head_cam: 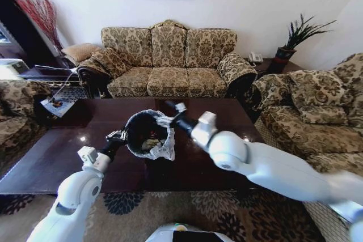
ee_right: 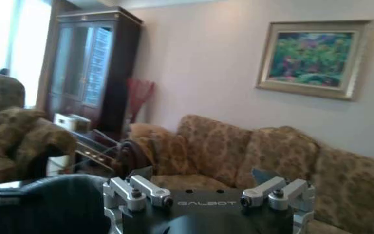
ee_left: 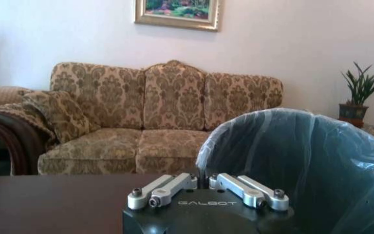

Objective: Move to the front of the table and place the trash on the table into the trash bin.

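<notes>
The trash bin [head_cam: 148, 133], black inside with a whitish bag over its rim, stands on the dark glossy table [head_cam: 68, 157] near the middle. Inside it lies trash [head_cam: 152, 141]: yellow and white scraps. My left gripper [head_cam: 119, 137] is at the bin's left rim with its fingers drawn together on it; in the left wrist view the trash bin [ee_left: 297, 165] rises right against the left gripper [ee_left: 203, 181]. My right gripper [head_cam: 171, 106] is open, just past the bin's far right rim. In the right wrist view, the right gripper [ee_right: 201, 176] has the dark trash bin [ee_right: 57, 202] beside it.
A patterned sofa [head_cam: 167, 66] stands behind the table, with armchairs on the left [head_cam: 17, 111] and the right [head_cam: 312, 111]. A small side table [head_cam: 57, 103] sits at the table's far left corner. A patterned rug [head_cam: 227, 213] lies along the near edge.
</notes>
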Controlling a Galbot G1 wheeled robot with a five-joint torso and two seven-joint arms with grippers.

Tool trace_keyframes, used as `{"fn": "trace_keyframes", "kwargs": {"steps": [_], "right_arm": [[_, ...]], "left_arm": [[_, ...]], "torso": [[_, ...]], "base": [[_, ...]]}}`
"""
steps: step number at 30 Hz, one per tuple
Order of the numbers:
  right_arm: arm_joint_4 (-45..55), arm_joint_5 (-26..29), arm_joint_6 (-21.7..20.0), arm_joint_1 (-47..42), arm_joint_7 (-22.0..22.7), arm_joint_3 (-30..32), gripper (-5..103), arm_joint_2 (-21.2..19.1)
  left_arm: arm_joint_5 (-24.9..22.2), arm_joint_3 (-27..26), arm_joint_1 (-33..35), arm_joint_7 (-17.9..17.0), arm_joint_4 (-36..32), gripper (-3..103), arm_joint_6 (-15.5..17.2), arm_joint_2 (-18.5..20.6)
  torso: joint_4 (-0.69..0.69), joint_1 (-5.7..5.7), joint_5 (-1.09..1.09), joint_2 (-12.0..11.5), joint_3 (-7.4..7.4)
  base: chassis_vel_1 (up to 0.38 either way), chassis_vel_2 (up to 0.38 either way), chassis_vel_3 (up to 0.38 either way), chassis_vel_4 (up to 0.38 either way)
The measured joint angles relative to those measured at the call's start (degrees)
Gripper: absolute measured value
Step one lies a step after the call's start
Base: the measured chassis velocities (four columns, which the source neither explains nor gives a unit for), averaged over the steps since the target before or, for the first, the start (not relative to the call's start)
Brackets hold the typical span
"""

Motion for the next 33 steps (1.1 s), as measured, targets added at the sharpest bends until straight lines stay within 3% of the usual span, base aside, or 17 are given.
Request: {"fn": "trace_keyframes", "kwargs": {"steps": [1, 4, 14, 24, 33], "right_arm": [[0.0, 0.0, 0.0, 0.0, 0.0, 0.0, 95, 0.0], [0.3, -6.0, 3.3, -11.2, 1.5, 7.5, 100, -1.0], [3.3, -11.6, 2.9, -26.6, 2.5, 15.6, 100, 0.6], [4.3, -13.0, 1.6, -29.8, 2.5, 17.2, 100, 0.6], [3.9, -13.2, 0.0, -28.8, 2.4, 16.7, 100, 0.5]], "left_arm": [[0.0, 0.0, 0.0, 0.0, 0.0, 3, 0.0, 0.0], [0.3, -0.3, 0.2, 0.0, -0.6, 3, -0.3, -1.1], [0.4, -0.5, 0.9, 0.1, -2.2, 3, -0.3, -1.2], [0.5, -0.5, 1.2, 0.0, -2.6, 3, -0.3, -1.6], [0.3, -0.6, 0.7, -0.3, -2.7, 3, -0.3, -1.0]], "torso": [[0.00, 0.00, 0.00, 0.0, 0.00], [0.02, 0.00, -0.01, 0.0, 0.00], [0.02, 0.00, -0.01, 0.0, 0.00], [0.02, 0.00, -0.01, 0.0, 0.01], [0.07, 0.03, -0.03, 0.0, 0.02]], "base": [[0.000, 0.000, 0.000, 0.000], [0.000, 0.000, 0.000, 0.000], [0.000, 0.000, 0.000, 0.000], [0.096, 0.089, -0.087, -0.107], [0.287, 0.181, -0.303, -0.147]]}}
